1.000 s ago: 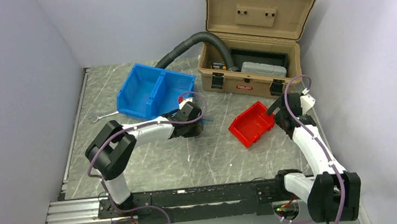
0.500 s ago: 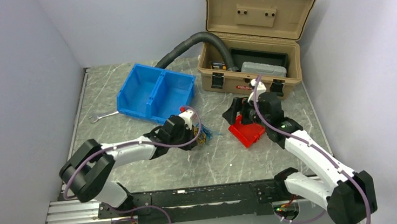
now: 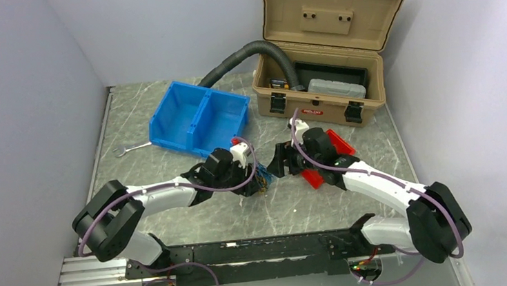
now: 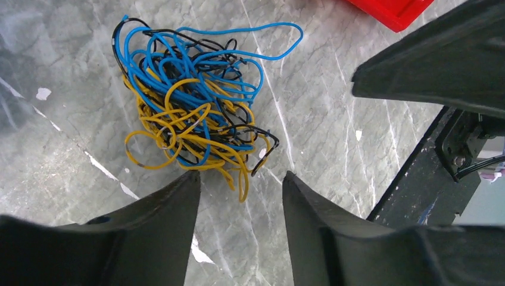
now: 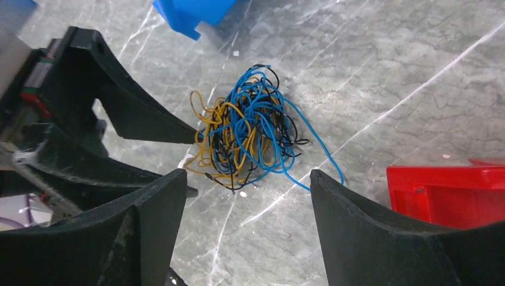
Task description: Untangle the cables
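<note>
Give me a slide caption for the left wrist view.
Left gripper open at the edge of the tangled blue, yellow and black cables.

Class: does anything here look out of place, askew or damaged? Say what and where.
The cables lie in one knotted heap of blue, yellow and black on the table. A wrench lies loose left of the blue bin. Nothing looks broken.

Thin glossy plastic-coated cables; smooth marble-look tbl; shiny red plastic bin.

Cables too small to separate from above, red bin cut off right, blue bin cut off at top
</note>
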Robot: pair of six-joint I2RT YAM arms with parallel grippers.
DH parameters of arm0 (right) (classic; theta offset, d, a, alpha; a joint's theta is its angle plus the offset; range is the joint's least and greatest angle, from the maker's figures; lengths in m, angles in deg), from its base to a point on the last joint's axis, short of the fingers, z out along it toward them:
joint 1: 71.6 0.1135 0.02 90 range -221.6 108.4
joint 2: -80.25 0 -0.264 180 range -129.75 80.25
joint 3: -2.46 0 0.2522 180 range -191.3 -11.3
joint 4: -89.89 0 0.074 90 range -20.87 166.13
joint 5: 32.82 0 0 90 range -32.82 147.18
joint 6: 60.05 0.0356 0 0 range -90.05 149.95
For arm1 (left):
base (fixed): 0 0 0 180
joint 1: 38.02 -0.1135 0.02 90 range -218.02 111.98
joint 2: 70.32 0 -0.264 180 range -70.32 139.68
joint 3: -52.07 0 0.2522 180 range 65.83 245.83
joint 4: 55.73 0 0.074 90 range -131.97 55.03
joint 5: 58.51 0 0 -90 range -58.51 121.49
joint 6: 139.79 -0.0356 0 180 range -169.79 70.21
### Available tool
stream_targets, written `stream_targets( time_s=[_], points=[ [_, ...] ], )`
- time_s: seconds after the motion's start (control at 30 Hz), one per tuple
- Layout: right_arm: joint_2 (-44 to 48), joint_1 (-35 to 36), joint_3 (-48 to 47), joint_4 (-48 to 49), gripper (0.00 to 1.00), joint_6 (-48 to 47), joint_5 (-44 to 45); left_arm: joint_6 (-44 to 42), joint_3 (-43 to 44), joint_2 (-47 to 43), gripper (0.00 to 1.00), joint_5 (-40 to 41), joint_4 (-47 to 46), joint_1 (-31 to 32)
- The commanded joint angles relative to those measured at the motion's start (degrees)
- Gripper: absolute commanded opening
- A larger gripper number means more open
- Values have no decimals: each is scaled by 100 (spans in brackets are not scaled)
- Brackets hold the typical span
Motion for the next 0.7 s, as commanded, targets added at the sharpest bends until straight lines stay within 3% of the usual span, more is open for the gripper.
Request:
stream_targets(
  time_s=[0.0, 0.2, 0.47, 0.53, 0.67],
  points=[
    [-157, 326, 21, 275, 76, -21, 688, 170, -2, -303, 60, 32, 148, -105],
    [-678, 763, -221, 80, 66, -201, 1362, 693, -62, -364, 61, -481, 38, -724],
    [-1418, 852, -293, 463, 51, -124, 1846, 627, 566, 199, 57, -400, 554, -761],
    [-1533, 856, -321, 555, 43, -139, 1737, 635, 642, 297, 57, -401, 568, -749],
    [-1671, 905, -304, 758, 14, -129, 1365, 567, 915, 551, 53, -302, 751, -708]
  ],
)
